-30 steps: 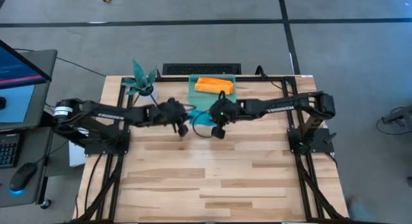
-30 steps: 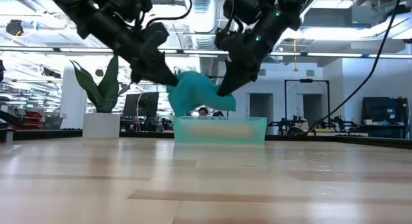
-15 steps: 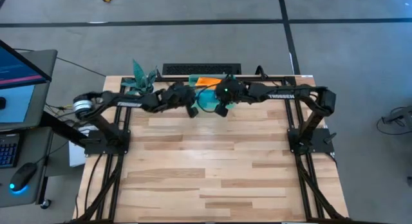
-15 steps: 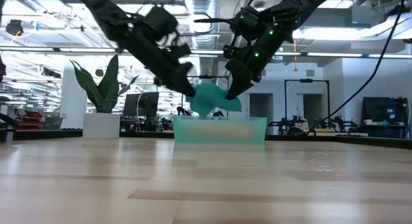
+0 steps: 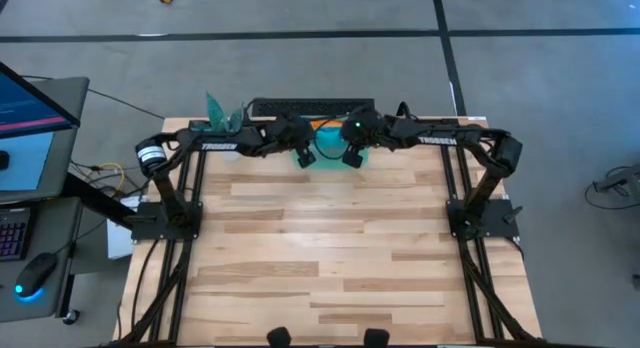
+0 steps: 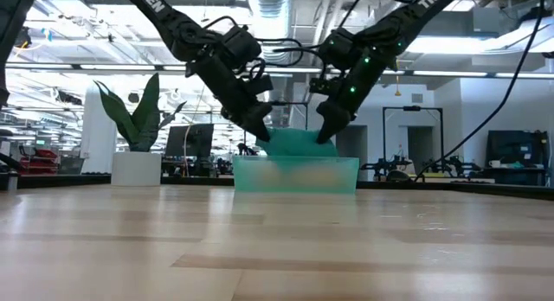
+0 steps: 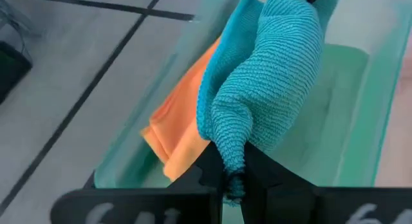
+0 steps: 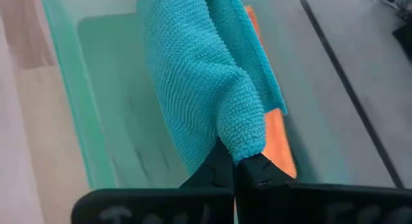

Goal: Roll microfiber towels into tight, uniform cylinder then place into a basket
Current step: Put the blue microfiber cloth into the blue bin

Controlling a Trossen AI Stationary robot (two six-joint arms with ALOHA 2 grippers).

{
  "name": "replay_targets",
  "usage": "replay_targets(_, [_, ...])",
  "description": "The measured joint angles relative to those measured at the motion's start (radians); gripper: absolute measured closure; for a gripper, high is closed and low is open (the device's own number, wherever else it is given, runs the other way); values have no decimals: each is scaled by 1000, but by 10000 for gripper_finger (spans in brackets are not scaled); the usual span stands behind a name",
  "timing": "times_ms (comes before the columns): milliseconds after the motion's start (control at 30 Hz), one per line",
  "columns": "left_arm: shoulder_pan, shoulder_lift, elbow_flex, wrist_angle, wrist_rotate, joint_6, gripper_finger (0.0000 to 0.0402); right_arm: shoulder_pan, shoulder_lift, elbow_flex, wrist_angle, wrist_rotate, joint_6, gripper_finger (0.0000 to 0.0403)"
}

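Grippers, left and right, suspend teal towel over basket.

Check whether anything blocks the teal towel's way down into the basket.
Nothing visible does. The left gripper and right gripper each pinch an end of the rolled teal towel directly over the basket. The orange towel already lies along one wall, with bare floor beside it under the teal roll.

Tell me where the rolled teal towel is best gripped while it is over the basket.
At its two ends, from above, as now: the left gripper pinches one end of the teal towel, the right gripper the other. That keeps the roll level and lengthwise over the basket, beside the orange towel.
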Motion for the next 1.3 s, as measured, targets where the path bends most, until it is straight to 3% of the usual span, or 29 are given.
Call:
replay_targets(300, [-10, 1, 4, -199, 100, 62, 392, -7, 74, 0, -16, -53, -40, 396])
replay_targets(400, [-4, 1, 4, -198, 174, 77, 392, 7, 79, 1, -34, -44, -40, 395])
replay_targets(700, [23, 3, 4, -167, 252, 113, 392, 23, 73, 1, -115, -36, -13, 395])
replay_targets(900, [22, 3, 4, -134, 244, 125, 388, 23, 73, 2, -125, -33, -4, 390])
replay_targets(1167, [22, 3, 3, -106, 254, 139, 301, 21, 73, -1, -148, -23, 15, 393])
replay_targets(1300, [26, 3, 3, -134, 167, 117, 251, 21, 73, -1, -175, -23, 16, 384])
